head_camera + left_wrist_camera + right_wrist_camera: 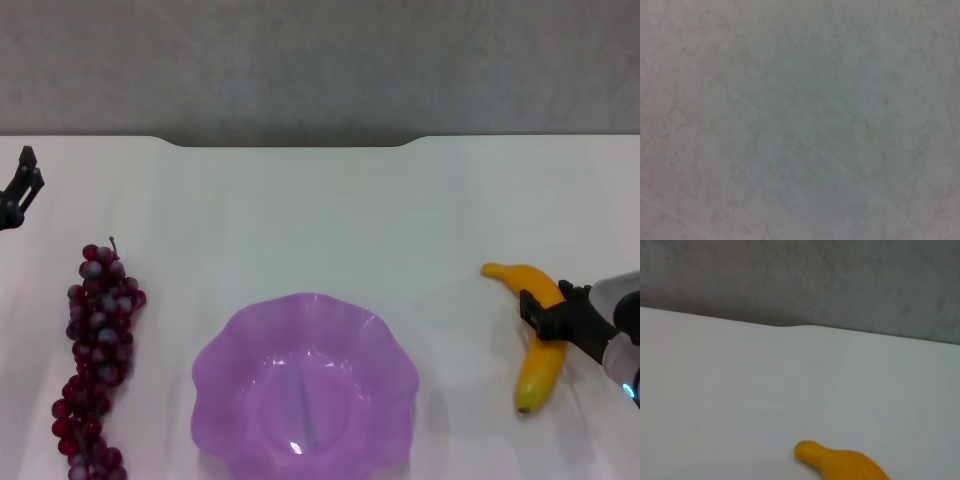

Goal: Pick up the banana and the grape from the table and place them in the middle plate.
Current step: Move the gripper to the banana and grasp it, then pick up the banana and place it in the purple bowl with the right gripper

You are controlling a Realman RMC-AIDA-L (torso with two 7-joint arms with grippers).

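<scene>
The banana [536, 340] lies on the white table [330, 210] at the right, its tip pointing to the far left. My right gripper [547, 308] reaches in from the right edge and sits across the banana's middle. The banana's end also shows in the right wrist view [840, 462]. The grape bunch [95, 350] lies lengthwise at the left, stem away from me. The purple scalloped middle plate [230, 370] stands empty at the near centre. My left gripper [22, 182] hangs at the far left edge, beyond the grapes and apart from them.
The table's far edge has a wide notch [290, 143] in front of a grey wall [320, 60]. The left wrist view shows only a blurred grey surface.
</scene>
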